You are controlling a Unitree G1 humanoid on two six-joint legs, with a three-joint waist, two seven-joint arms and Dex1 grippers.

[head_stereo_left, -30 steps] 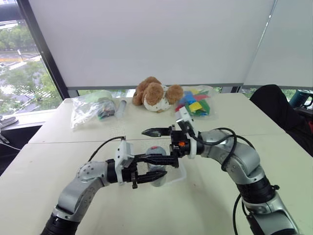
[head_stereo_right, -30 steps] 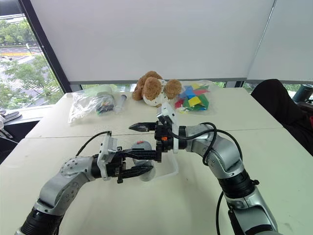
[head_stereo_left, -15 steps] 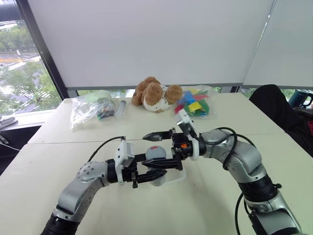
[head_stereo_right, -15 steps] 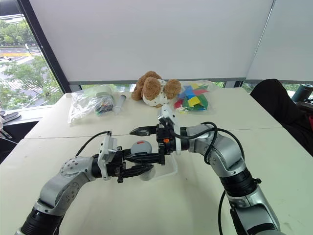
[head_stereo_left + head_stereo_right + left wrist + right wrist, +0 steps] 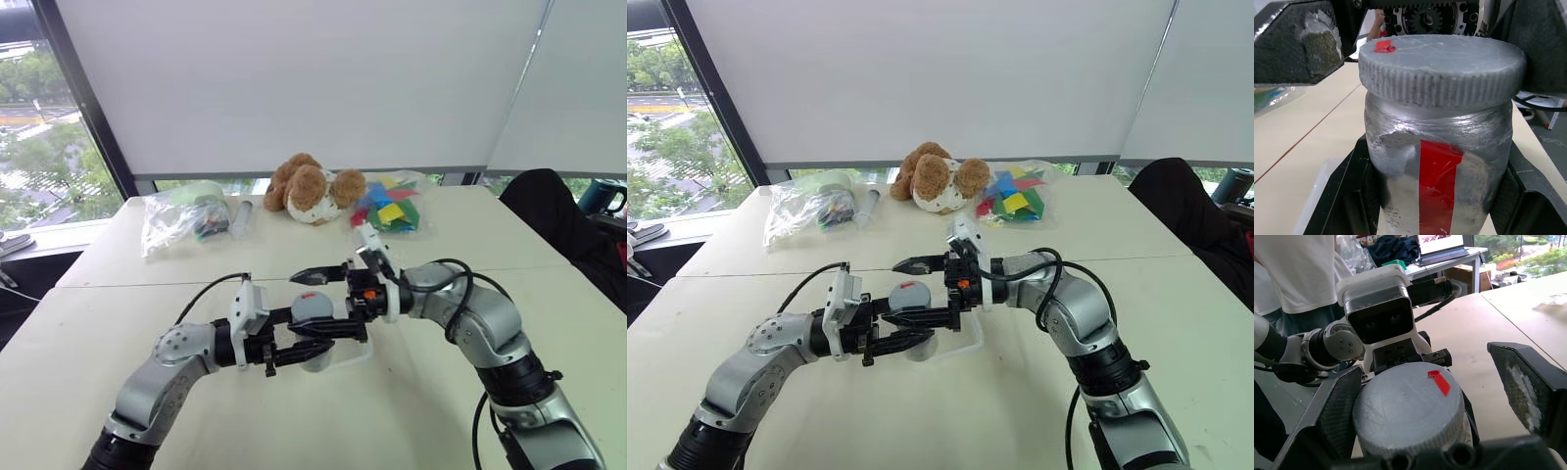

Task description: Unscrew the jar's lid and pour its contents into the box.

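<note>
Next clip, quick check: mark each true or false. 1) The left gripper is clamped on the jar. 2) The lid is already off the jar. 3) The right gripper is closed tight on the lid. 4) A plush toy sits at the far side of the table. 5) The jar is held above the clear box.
1) True: the left gripper is shut on the jar.
2) False: the lid sits on the jar's mouth.
3) False: the right gripper is open, its fingers standing either side of the lid.
4) True: the plush toy lies near the window.
5) True: the box lies on the table under the jar.
</note>
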